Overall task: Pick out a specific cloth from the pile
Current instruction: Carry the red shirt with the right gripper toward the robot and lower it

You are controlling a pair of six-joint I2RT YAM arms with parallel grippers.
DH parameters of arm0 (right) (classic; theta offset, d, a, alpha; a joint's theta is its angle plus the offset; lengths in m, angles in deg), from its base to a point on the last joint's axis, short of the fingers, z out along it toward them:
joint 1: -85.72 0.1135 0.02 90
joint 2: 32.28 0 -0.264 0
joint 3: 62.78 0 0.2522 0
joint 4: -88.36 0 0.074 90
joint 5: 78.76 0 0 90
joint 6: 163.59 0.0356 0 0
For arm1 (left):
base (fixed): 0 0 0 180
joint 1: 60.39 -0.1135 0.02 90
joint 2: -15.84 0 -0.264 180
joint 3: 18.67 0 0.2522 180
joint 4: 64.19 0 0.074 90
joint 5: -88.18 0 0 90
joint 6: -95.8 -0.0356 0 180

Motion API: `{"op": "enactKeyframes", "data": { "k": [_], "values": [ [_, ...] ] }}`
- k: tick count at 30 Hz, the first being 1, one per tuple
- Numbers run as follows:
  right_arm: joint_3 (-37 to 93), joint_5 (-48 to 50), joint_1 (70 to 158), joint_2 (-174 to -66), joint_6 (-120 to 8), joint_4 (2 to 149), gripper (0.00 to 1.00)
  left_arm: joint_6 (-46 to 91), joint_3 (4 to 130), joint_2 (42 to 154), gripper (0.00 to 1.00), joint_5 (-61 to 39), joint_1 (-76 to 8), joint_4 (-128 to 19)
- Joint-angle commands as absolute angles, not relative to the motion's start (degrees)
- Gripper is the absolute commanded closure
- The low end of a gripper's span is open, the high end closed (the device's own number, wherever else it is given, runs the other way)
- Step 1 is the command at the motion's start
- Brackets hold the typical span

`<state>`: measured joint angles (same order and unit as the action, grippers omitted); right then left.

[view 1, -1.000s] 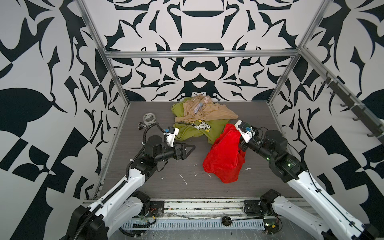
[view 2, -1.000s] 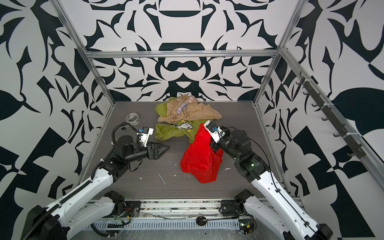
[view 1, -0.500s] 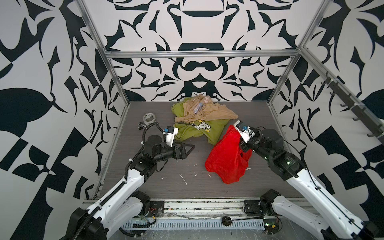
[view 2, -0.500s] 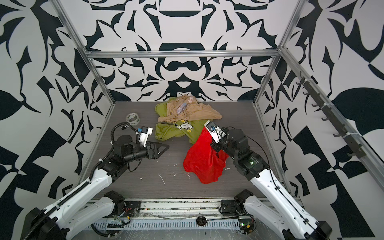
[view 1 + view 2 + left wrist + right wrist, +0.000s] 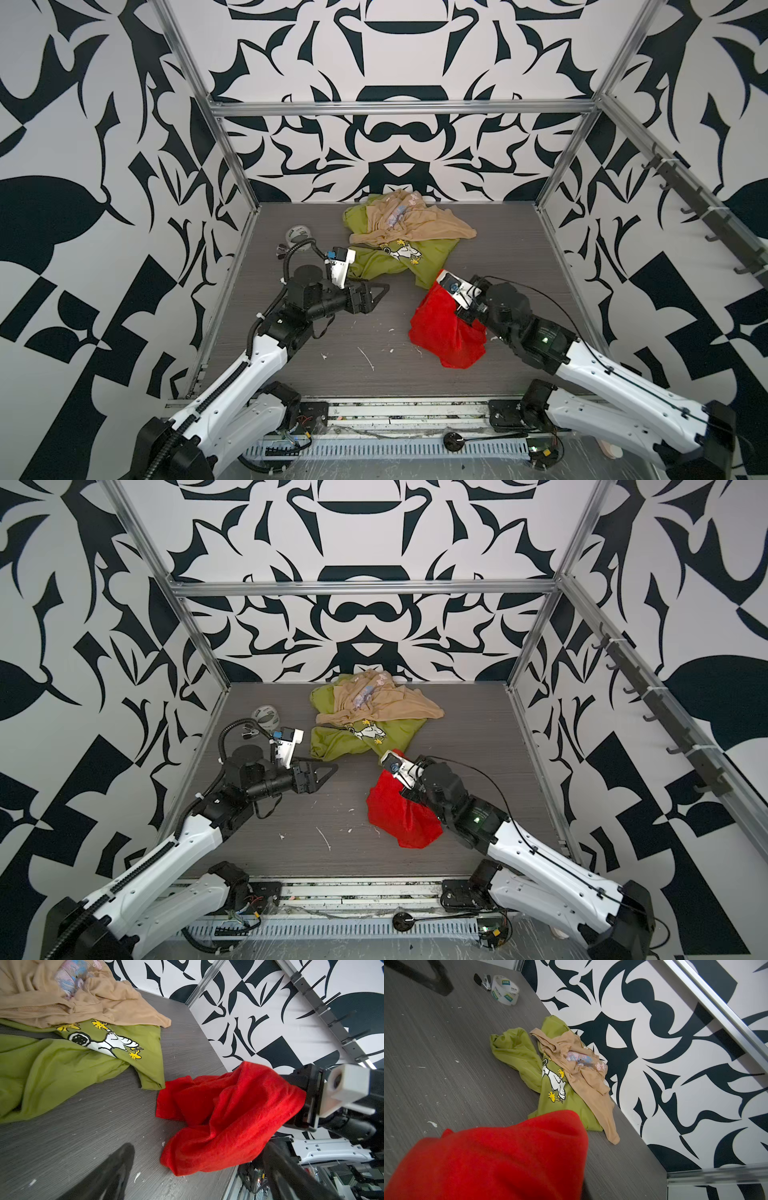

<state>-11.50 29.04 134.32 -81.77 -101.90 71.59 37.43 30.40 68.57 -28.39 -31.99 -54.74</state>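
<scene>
Right gripper [image 5: 460,312]: fingertips buried in bright red thin cloth [image 5: 446,332] in both top views, so the pinch point is unseen. In the right wrist view the cloth fills the near corner. It is soft-focused, cut by two picture edges, and covers the fingers almost entirely.

Left gripper [image 5: 199,1147], left wrist view: black fingers [image 5: 112,1174] blurred, running off the frame.

Same view: olive-green cartoon-print shirt [image 5: 52,1076] and crumpled beige tan garment [image 5: 62,1001] both cropped at the edge. The garment overlies part of the shirt.

Pastel pink-blue patch [image 5: 579,1059] in the beige folds: too small to identify.

Clear tape roll [image 5: 296,233] sits partly behind black ribbed cable [image 5: 299,245]. Small black-and-silver item [image 5: 483,980] beside the roll: unidentifiable.
</scene>
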Motion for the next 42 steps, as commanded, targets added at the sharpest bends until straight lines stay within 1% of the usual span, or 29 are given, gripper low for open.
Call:
{"op": "enactKeyframes", "data": {
  "k": [1, 3, 7, 14, 19, 29, 35, 42],
  "values": [
    [-12.4, 33.28, 137.37, -83.37, -99.2, 82.16, 1.0, 35.7, 32.23, 69.22, 0.01, -26.7, -31.99, -52.91],
    [-12.88, 33.69, 139.16, -85.26, -97.93, 84.05, 1.0, 35.51, 32.47, 69.79, 0.01, -26.52, -31.92, -52.68],
    [-14.3, 31.86, 139.97, -86.15, -93.44, 88.11, 1.0, 35.12, 32.54, 69.66, 0.0, -25.4, -31.96, -51.58],
    [-15.23, 29.3, 141.43, -86.41, -84.38, 89.81, 1.0, 36.14, 30.42, 67.26, 0.01, -23.71, -31.98, -52.77],
    [-17.79, 28.49, 142.76, -87.5, -79.69, 92.25, 1.0, 38.74, 31.76, 67.76, 0.0, -23.84, -32.0, -52.59],
    [-18.81, 27.83, 143.1, -91.1, -76.33, 93.23, 1.0, 44.12, 31.8, 68.76, 0.0, -18.47, -32.0, -49.42],
    [-17.76, 27.71, 143.46, -93.46, -76.13, 93.56, 1.0, 43.29, 33.46, 69.98, 0.01, -17.03, -32.0, -45.71],
    [-17.38, 27.73, 143.95, -94.94, -75.87, 93.93, 1.0, 43.42, 33.24, 69.78, 0.01, -14.96, -32.01, -45.12]
  ]
}}
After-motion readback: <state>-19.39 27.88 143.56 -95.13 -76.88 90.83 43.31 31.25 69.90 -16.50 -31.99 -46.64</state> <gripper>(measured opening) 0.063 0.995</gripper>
